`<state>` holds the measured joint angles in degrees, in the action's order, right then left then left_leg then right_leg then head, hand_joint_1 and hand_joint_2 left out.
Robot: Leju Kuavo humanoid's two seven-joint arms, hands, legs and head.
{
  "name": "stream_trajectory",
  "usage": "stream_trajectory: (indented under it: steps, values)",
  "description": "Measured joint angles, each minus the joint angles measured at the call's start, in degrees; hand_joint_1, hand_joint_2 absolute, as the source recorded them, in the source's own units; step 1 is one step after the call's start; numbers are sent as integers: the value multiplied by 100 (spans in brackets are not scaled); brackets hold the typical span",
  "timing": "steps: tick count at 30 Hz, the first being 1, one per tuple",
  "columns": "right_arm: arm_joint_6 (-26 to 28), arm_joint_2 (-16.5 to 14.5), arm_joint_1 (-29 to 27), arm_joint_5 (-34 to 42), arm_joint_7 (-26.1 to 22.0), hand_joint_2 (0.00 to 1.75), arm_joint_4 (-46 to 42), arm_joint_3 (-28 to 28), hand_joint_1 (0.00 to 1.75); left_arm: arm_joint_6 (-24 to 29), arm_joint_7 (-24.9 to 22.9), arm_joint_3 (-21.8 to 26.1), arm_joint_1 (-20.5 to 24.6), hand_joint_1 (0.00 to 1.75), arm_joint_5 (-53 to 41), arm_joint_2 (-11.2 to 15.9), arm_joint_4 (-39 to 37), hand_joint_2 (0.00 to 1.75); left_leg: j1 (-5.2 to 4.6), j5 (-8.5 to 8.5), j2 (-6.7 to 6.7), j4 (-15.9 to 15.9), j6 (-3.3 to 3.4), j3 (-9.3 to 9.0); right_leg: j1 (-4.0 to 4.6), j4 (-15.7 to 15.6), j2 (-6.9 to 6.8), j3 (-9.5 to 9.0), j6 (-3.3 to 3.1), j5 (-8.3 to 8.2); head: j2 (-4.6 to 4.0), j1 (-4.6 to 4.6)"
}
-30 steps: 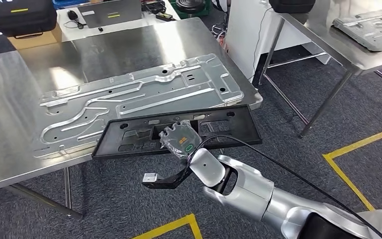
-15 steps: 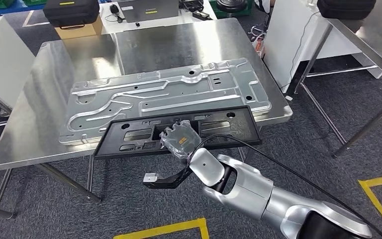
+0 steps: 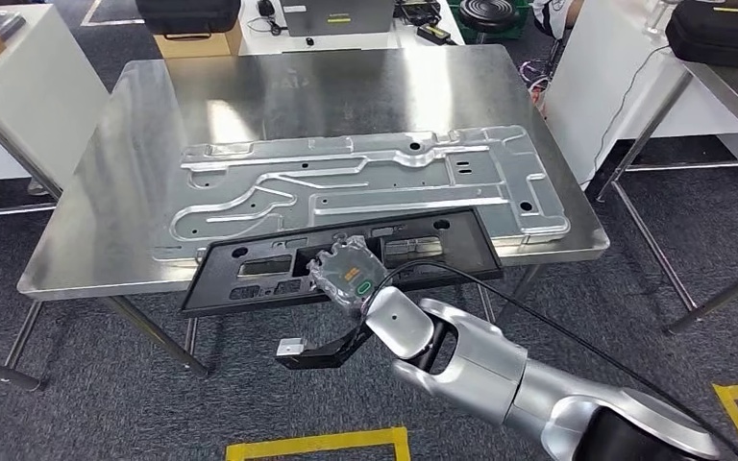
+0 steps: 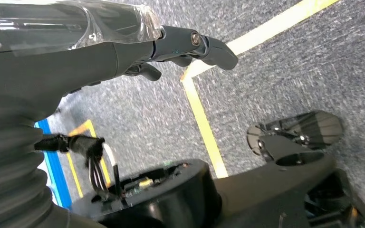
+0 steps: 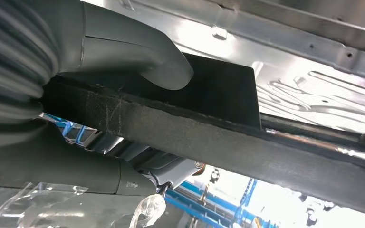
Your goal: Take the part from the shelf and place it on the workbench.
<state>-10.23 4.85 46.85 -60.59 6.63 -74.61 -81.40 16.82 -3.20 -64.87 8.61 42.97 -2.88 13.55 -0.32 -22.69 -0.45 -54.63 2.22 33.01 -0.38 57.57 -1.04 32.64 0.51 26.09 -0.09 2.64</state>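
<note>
A long black panel part (image 3: 269,274) is gripped by my right hand (image 3: 346,274), which is wrapped in clear plastic. In the head view the part hangs level over the front edge of the steel workbench (image 3: 346,91), its far side overlapping a large stamped silver plate (image 3: 365,182) that lies on the bench. The right wrist view shows my thumb (image 5: 138,52) pressing on the part's top (image 5: 218,137), with the silver plate (image 5: 313,71) just beyond. My left hand (image 4: 123,47) hangs over the carpet, fingers stretched out and holding nothing.
A second steel table (image 3: 730,91) with a black case (image 3: 725,34) stands at the right. A white table (image 3: 29,86) stands at the left. Boxes and cases (image 3: 187,14) sit behind the workbench. Yellow floor tape (image 3: 317,444) runs below my arm.
The whole picture has shifted: the camera turned, so the workbench now lies more centred ahead. The right hand and the black part keep the same place in the picture.
</note>
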Motion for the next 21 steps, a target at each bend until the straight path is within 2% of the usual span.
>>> stream_trajectory:
  steps: [1, 2, 3, 4, 5, 10, 21]
  values:
    - [2, -1, 3, -2, -1, 175, 4, -6, 175, 1, -3, 0, 0, 0, 2, -1, -1, 175, -17, -21, -10, -27, -4, 7, 4, -55, -3, -33, -38, -36, 0, -11]
    - [2, -2, 7, -4, -1, 175, 10, -16, 175, 2, -10, 1, -3, 0, 3, -1, -1, 175, -19, -34, -18, -48, 2, 19, 1, -147, -14, -82, -31, -43, 0, -16]
    - [2, -3, 10, -8, 2, 175, 17, -29, 175, 3, -22, 1, -5, 0, 4, 0, -2, 175, -20, -34, -24, -58, 5, 37, -1, -197, -19, -115, 23, 1, 0, -18]
    - [1, -2, 13, -12, 5, 175, 23, -40, 175, 5, -46, 2, -7, 0, 8, 1, -2, 175, -19, -36, -24, -64, 7, 47, -4, -201, -22, -110, 107, -14, 0, -19]
    - [0, -1, 14, -19, 10, 175, 29, -49, 175, 5, -84, 2, -7, 0, 16, 2, -2, 175, -18, -35, -24, -69, 8, 55, -5, -210, -21, -108, 129, -13, 0, -22]
    - [-14, -2, 12, -111, 17, 175, 80, -99, 175, -2, -328, 11, 7, 0, 122, 2, -2, 175, -18, -35, -24, -68, 9, 55, -4, -212, -22, -109, 124, -16, 0, -25]
    - [-54, -4, 22, -308, 2, 175, 144, -139, 175, 10, -392, 66, 3, 0, 174, 2, -2, 175, 6, -25, -24, -66, -5, 51, 13, -212, -22, -113, 122, -19, 0, -25]
